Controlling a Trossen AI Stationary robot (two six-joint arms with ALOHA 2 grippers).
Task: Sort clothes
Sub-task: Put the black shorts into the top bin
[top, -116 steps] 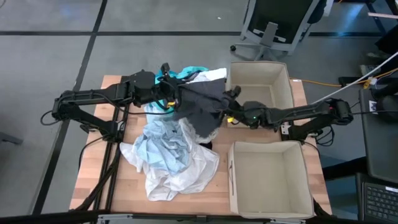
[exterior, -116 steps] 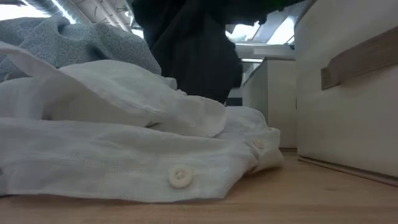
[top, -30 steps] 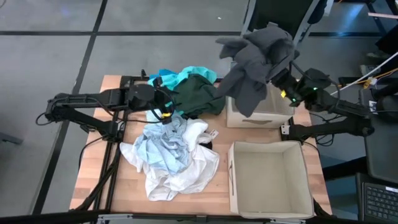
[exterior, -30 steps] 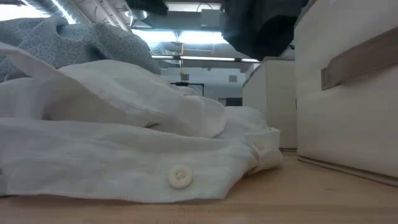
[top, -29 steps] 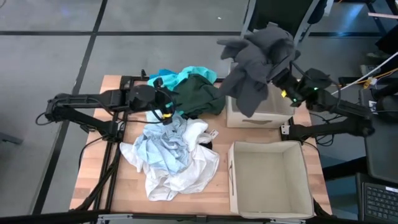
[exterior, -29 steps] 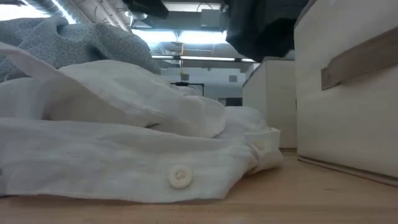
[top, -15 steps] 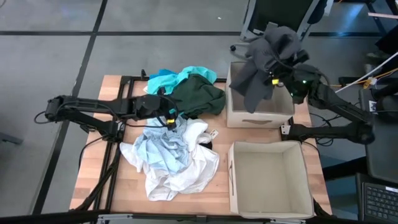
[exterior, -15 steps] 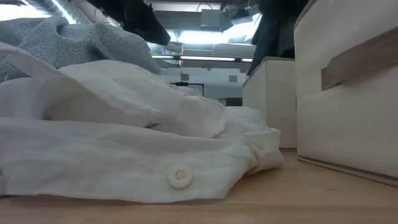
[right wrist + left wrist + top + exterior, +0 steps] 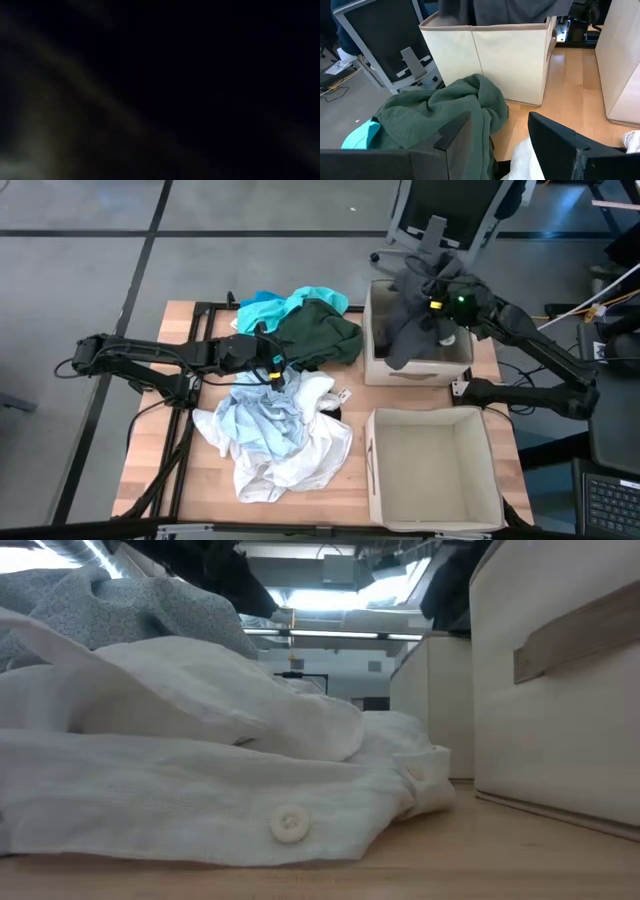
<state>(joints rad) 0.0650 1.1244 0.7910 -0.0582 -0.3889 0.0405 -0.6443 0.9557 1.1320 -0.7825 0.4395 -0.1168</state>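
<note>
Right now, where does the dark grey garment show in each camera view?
High view: dark grey garment hangs into the far beige box, under the right gripper.
Low view: dark shape at top right, probably it.
Left wrist view: along the top edge, over that box.
Right wrist view: all dark, cannot tell.
Shared landmark: the far beige box.

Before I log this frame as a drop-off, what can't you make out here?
- Right gripper: jaws buried in the dark grey garment in the high view; the right wrist view is black.
- Far box floor: covered by that garment.
- Low view: the white shirt blocks most of the table.
</note>
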